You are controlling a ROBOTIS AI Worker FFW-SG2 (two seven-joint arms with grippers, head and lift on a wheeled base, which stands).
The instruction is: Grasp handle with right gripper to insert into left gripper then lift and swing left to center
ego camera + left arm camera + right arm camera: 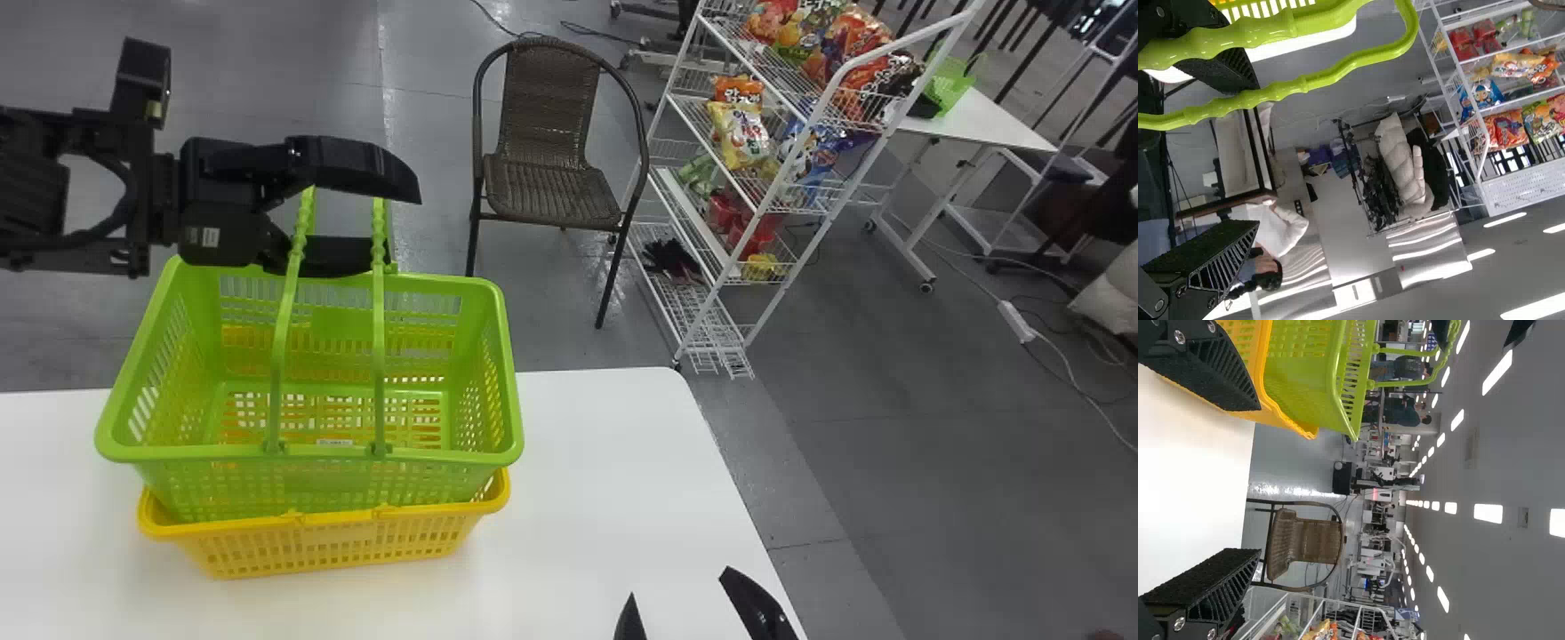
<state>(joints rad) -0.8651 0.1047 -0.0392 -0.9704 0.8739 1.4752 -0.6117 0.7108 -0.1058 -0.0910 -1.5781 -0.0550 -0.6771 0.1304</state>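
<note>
The green basket [311, 480] is nested in a yellow basket [338, 542] on the white table. Its two green handles [379, 356] stand upright, their tops by my left gripper [393, 227], which reaches in from the left with its fingers apart. In the left wrist view the green handles [1281, 92] run beside one finger of the left gripper [1258, 155], whose jaws stand wide. My right gripper [683, 604] is open over the table's front part. Seen from the right wrist, the right gripper [1260, 481] holds nothing, and the green basket [1305, 383] lies beyond it.
A brown wicker chair [551, 178] stands behind the white table [613, 462]. Farther right is a white wire rack [782, 169] with snack bags, and behind that a white side table [996, 124]. The table's right edge slants down toward the right gripper.
</note>
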